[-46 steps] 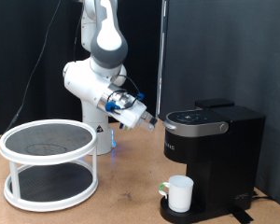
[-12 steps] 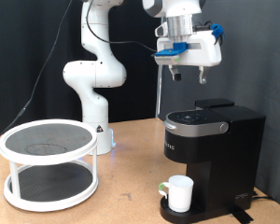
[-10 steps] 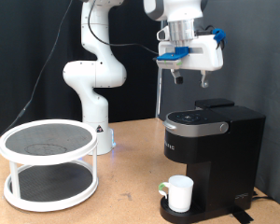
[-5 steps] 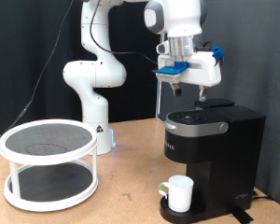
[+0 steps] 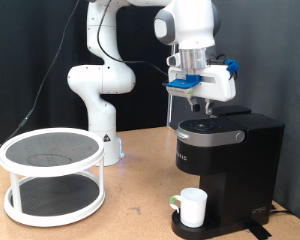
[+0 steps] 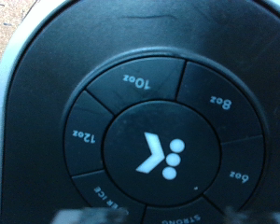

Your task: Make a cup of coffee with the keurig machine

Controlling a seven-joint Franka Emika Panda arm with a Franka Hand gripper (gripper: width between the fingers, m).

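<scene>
The black keurig machine (image 5: 233, 165) stands at the exterior view's right with its lid down. The white cup (image 5: 194, 207) sits on the drip tray under the spout. My gripper (image 5: 200, 108) points straight down just above the silver-rimmed top panel (image 5: 209, 127), and its fingers look half open and empty. The wrist view is filled by that panel (image 6: 47, 56). It shows a round K button (image 6: 160, 155) ringed by 10oz, 8oz, 6oz, 12oz and strong buttons. The fingertips show only as dark blurs at that view's edge.
A white two-tier round rack (image 5: 52, 176) stands on the wooden table at the exterior view's left. The arm's white base (image 5: 103, 95) is behind it, in front of a black curtain.
The gripper has risen from beside the machine to just over its top panel and shifted to the exterior view's right. The cup and machine have not moved.
</scene>
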